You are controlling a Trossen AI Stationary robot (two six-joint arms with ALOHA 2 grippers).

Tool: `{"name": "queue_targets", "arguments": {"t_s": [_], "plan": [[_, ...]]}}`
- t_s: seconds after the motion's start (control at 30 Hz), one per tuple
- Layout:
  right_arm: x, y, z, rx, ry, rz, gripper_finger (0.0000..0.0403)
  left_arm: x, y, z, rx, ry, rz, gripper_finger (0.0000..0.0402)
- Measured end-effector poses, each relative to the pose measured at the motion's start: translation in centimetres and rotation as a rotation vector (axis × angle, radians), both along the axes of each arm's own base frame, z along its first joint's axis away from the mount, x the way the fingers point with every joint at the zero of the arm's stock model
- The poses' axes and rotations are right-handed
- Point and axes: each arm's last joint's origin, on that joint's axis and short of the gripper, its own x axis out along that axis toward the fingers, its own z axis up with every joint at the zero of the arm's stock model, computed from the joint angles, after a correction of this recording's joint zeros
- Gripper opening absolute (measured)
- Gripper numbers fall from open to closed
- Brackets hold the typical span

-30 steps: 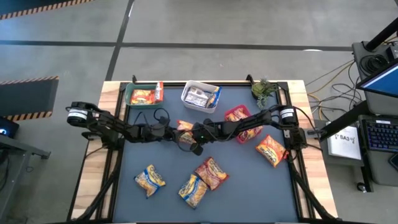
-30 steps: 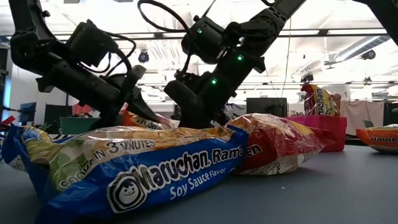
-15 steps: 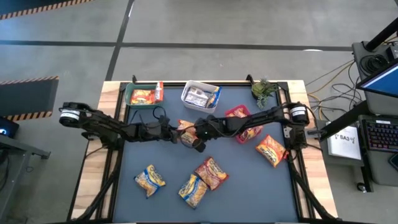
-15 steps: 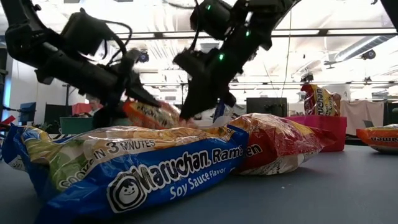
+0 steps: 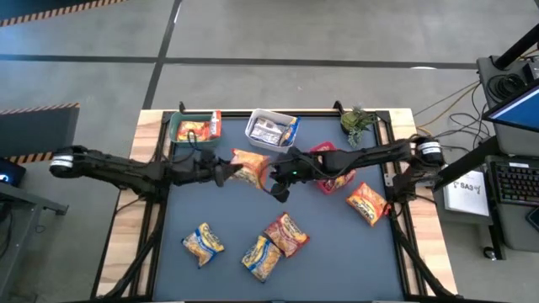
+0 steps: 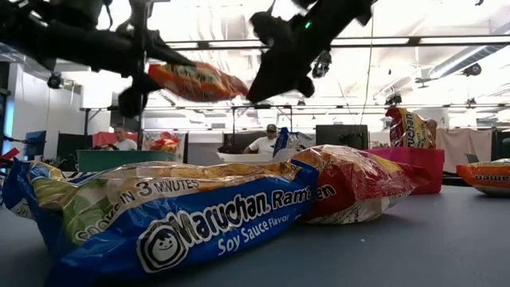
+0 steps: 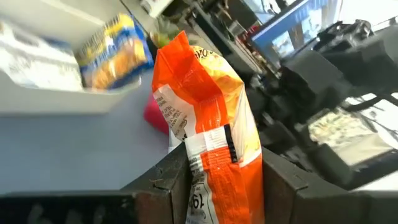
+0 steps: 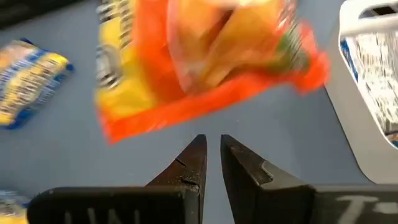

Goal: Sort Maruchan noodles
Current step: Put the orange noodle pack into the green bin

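Note:
An orange Maruchan noodles packet (image 5: pixel 251 165) hangs above the middle of the dark mat, with my left gripper (image 5: pixel 225 172) shut on it from the left. In the low view the packet (image 6: pixel 194 80) is well above the table. My right gripper (image 5: pixel 279 188) hovers just right of it, shut but for a narrow slit with nothing in it (image 8: pixel 211 142); the packet (image 8: pixel 205 68) floats beyond its tips. Several more packets lie flat on the mat: (image 5: pixel 203 242), (image 5: pixel 261 257), (image 5: pixel 288 233), (image 5: pixel 367 203). My left gripper pinches one short end of the orange packet (image 7: pixel 211 180) between its two fingers (image 7: pixel 171 180), which come at it about level from the table's left. The packet is lifted clear of the table and sticks out past the fingers toward the right, roughly level.
At the far edge stand a green bin (image 5: pixel 177 128) holding orange packets and a white bin (image 5: pixel 253 126) with blue and silver ones. A red bin (image 5: pixel 320 154) lies under my right arm. A small plant (image 5: pixel 358 122) is at the far right. Blue and red packets (image 6: pixel 175 223) lie nearest the low camera.
Both grippers have risen from the mat. My left gripper has lifted the orange packet clear of the table and drawn back slightly toward the left edge. My right gripper has gone up and a little toward the right, now standing apart from the packet's end.

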Motion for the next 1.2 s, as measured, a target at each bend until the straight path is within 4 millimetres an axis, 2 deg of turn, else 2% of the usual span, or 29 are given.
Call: {"name": "queue_targets", "arguments": {"t_s": [0.13,0.27,0.4,0.6,0.77,1.03,1.2], "plan": [[-1.8,1.0,1.7,-0.034,-0.067,0.003,0.0038,-0.8,0.2,2.4,0.08,0.08,0.066,0.0121],[-3.7,2.0,2.1,-0.084,-0.116,-0.027,0.0038,-1.7,0.8,5.0,0.199,0.313,0.201,0.0121],[-5.3,2.2,2.9,-0.089,-0.201,-0.03,0.0038,-3.1,1.5,7.8,0.296,0.555,0.339,0.0121],[-7.1,2.0,3.1,-0.075,-0.254,-0.052,0.0038,-4.7,2.5,11.3,0.359,0.775,0.472,0.0121],[-7.5,1.9,2.9,-0.073,-0.271,-0.052,0.0038,-5.5,3.9,12.1,0.364,0.872,0.551,0.012],[-7.4,1.9,2.8,-0.075,-0.267,-0.05,0.0038,-6.2,7.3,11.3,0.292,1.016,0.624,0.0115],[-7.4,1.9,2.8,-0.079,-0.265,-0.048,0.0038,-5.6,9.4,10.4,0.266,1.101,0.622,0.0114]]}}
